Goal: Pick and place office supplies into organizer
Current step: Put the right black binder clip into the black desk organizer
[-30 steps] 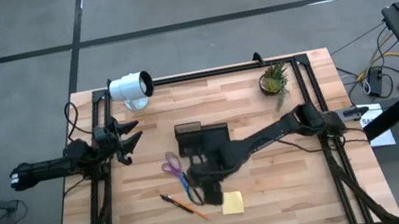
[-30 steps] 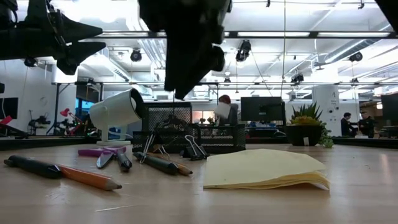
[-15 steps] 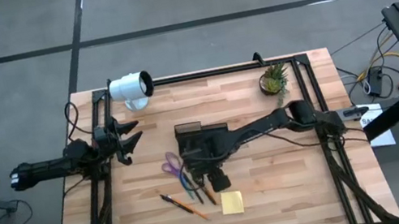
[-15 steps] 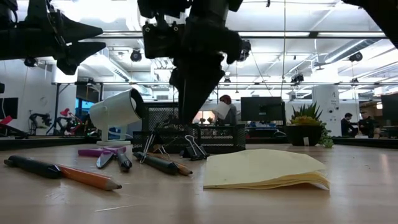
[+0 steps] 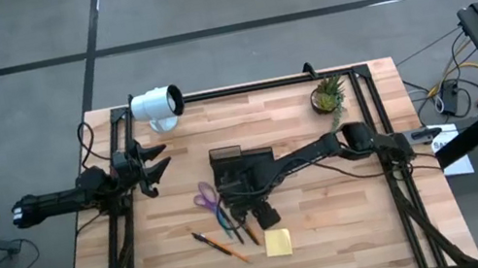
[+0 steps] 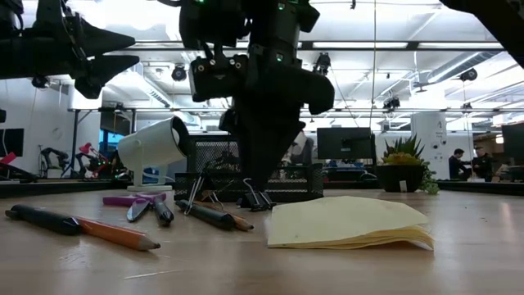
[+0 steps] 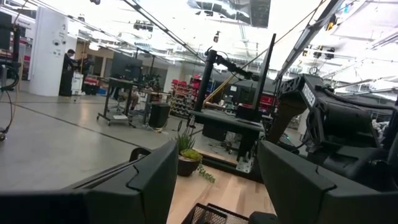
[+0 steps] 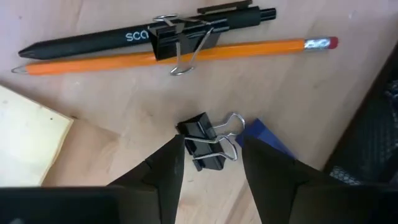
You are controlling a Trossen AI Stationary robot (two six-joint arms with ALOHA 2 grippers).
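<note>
My right gripper points down over the loose supplies in front of the black mesh organizer. It is open, with a finger on either side of a black binder clip that lies on the table. Just beyond it, a second clip lies across a black pen and an orange pencil. The yellow sticky-note pad lies toward the near edge, and the purple-handled scissors lie to the left. My left gripper hangs open above the table's left side. My right gripper comes from above with its fingertips level with the binder clip's black body, which rests on the table. I cannot tell whether either finger touches the clip.
A white lamp-like cylinder stands at the far left and a small potted plant at the far right. Another pencil and dark pen lie near the front left. A blue piece lies beside the clip, near the organizer.
My right gripper has come down toward the binder clips by the organizer and has rolled about its own pointing line. The supplies on the table lie as before.
</note>
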